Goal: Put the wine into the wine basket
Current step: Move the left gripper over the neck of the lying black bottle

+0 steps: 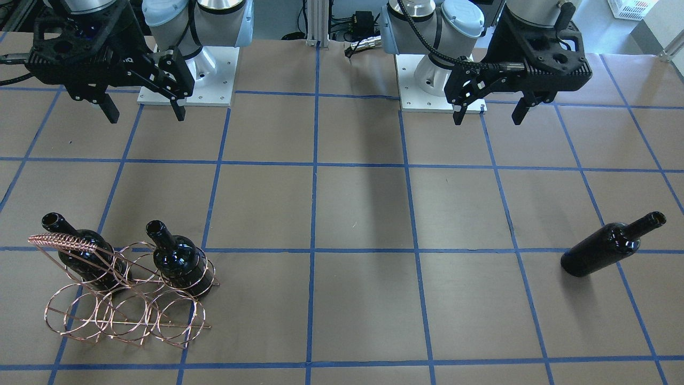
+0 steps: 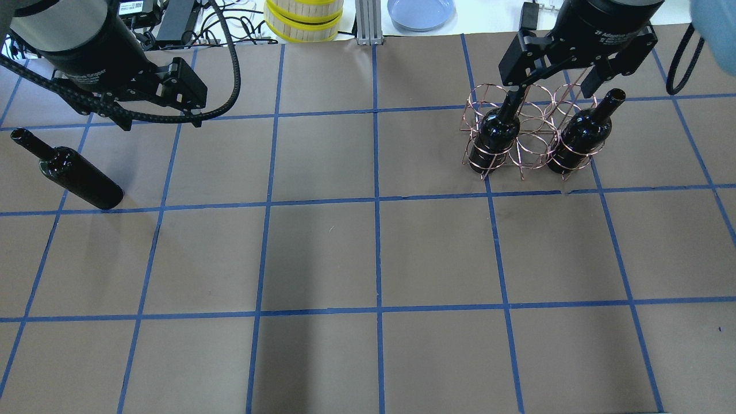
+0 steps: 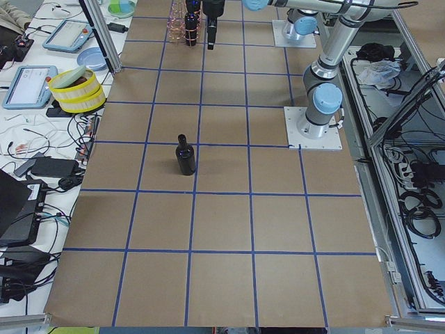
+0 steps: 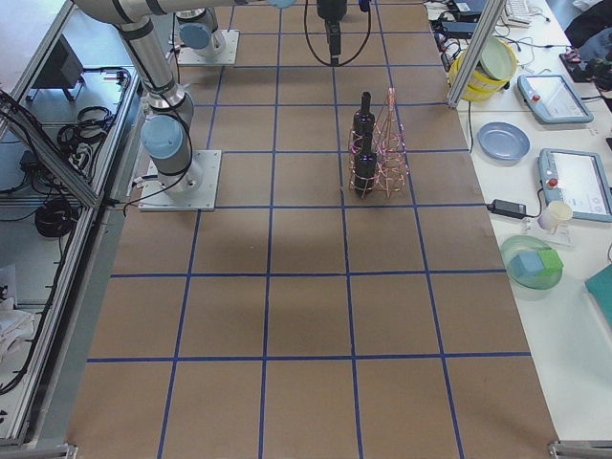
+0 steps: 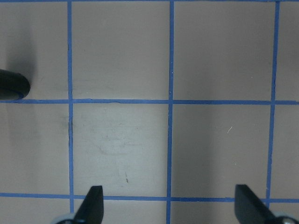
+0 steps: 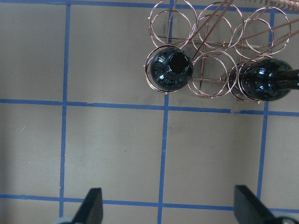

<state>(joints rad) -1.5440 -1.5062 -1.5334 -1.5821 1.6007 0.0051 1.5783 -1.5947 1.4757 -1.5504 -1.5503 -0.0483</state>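
Observation:
One near-black wine bottle (image 1: 604, 248) stands upright and alone on the table on my left side; it also shows in the overhead view (image 2: 72, 172) and the exterior left view (image 3: 185, 156). Its edge shows at the left of the left wrist view (image 5: 11, 85). The copper wire wine basket (image 1: 67, 242) (image 2: 532, 123) (image 6: 219, 35) stands on my right side and holds two upright bottles (image 1: 91, 254) (image 1: 179, 259). My left gripper (image 1: 489, 115) (image 5: 170, 205) is open and empty, high above the table beside the lone bottle. My right gripper (image 1: 145, 113) (image 6: 168, 205) is open and empty, above the basket's near side.
Blue tape grid lines cross the brown table. The arm bases (image 1: 187, 75) (image 1: 438, 75) sit at the robot's edge. Yellow-rimmed containers (image 2: 303, 17) and a blue plate (image 2: 421, 11) lie beyond the far edge.

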